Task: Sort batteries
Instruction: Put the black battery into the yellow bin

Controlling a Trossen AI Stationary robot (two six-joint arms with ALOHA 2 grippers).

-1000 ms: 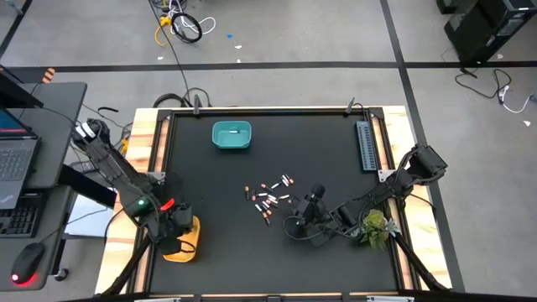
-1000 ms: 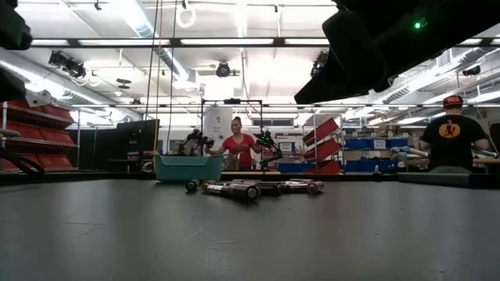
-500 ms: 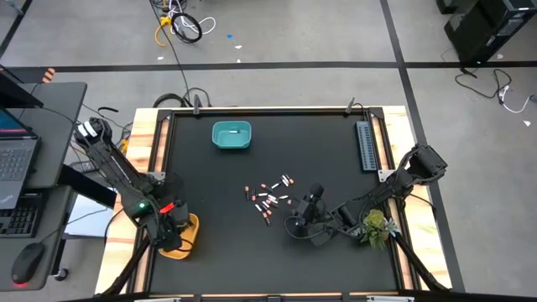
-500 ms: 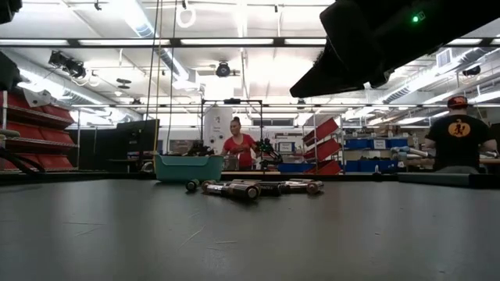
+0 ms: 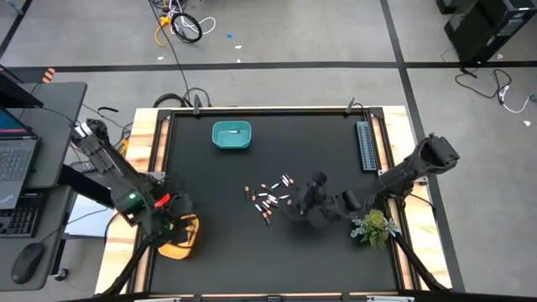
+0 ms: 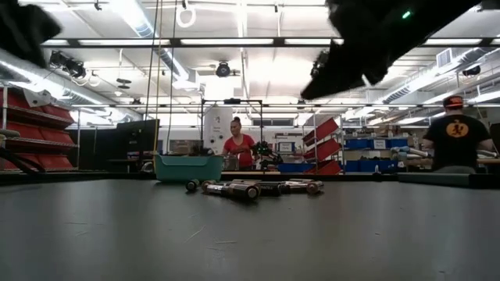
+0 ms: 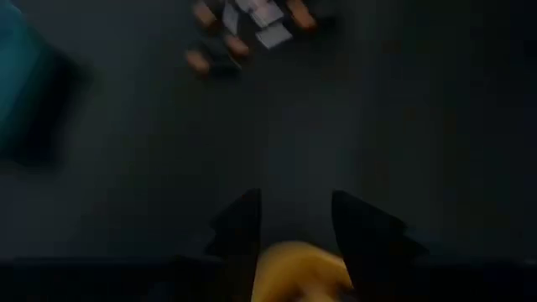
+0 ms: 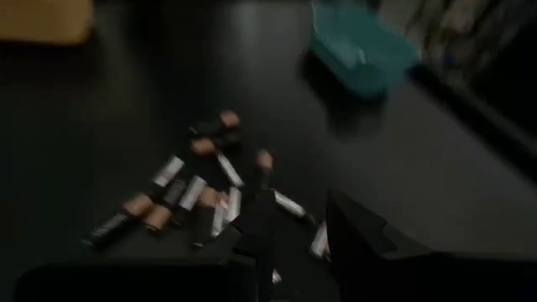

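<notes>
Several batteries (image 5: 270,196), whitish and dark with coppery ends, lie in a loose pile mid-table (image 6: 250,187). My right gripper (image 8: 298,222) hovers open just right of the pile (image 5: 307,198), with nothing between its fingers; the batteries (image 8: 193,189) lie ahead of it. My left gripper (image 7: 294,222) is open above the yellow bin (image 7: 294,268), which sits near the table's front left corner (image 5: 186,237), and it holds nothing. The teal bin (image 5: 232,136) stands at the far side with something whitish in it.
A grey ribbed strip (image 5: 367,145) lies along the far right edge. A small green plant (image 5: 375,226) stands at the near right, beside the right arm. Bare black mat stretches between the pile and the yellow bin. People stand in the room beyond the table (image 6: 237,147).
My left gripper has risen from the yellow bin and tipped more level. My right gripper has lifted and moved a little toward the table's far edge, staying beside the battery pile. The batteries on the table have not moved.
</notes>
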